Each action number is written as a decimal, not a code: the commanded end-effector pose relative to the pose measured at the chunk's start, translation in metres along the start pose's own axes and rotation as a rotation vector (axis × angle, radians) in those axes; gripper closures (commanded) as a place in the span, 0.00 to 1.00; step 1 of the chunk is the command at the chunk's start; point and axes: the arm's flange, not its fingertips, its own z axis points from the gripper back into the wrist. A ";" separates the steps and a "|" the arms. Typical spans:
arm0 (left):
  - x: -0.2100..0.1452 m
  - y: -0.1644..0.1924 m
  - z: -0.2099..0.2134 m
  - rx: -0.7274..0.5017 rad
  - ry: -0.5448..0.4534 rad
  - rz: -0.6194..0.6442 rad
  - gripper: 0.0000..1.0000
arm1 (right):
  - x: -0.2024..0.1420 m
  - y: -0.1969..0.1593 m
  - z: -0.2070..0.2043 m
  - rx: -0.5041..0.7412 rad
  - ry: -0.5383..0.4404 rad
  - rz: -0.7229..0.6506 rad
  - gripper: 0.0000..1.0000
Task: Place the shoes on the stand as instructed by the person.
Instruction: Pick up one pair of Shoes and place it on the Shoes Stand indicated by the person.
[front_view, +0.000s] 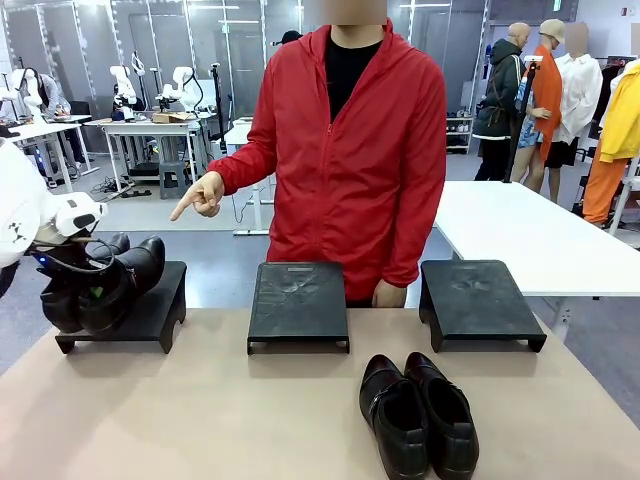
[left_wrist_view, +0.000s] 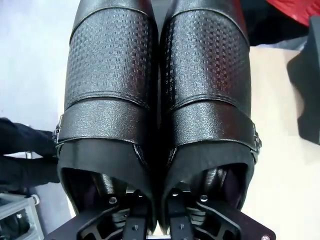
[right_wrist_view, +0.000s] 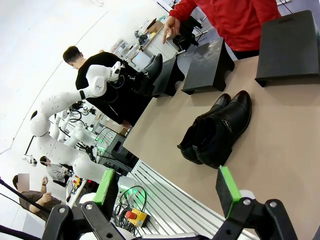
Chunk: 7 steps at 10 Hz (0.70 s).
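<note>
I count 4 glossy black leather dress shoes (right_wrist_view: 215, 132), making 2 pairs: 1 far-left pair (front_view: 105, 285) and 1 near pair (front_view: 418, 415). There are 3 low black rectangular stands: left stand (front_view: 155, 318), middle stand (front_view: 298, 300), right stand (front_view: 478, 300). 1 person in a red zip-up jacket (front_view: 350, 150). 2 grippers: left gripper (left_wrist_view: 160, 205), right gripper (right_wrist_view: 167, 189).

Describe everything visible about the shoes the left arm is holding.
The held pair is glossy black leather, each shoe with a grid-embossed band across the upper and a small metal side buckle. Pressed side by side, they are pinched by the left gripper, one finger inside each opening. They tilt toes-up over the left stand; whether they touch it is unclear.
</note>
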 end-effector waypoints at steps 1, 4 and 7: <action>0.015 0.006 0.000 -0.043 -0.061 0.006 0.92 | 0.001 0.001 0.001 0.006 -0.012 0.022 0.00; 0.021 0.006 -0.017 -0.050 -0.088 0.030 0.92 | 0.001 0.001 0.001 0.006 -0.012 0.022 0.00; 0.029 0.005 -0.027 -0.068 -0.109 0.045 0.92 | 0.001 0.001 0.001 0.006 -0.012 0.022 0.00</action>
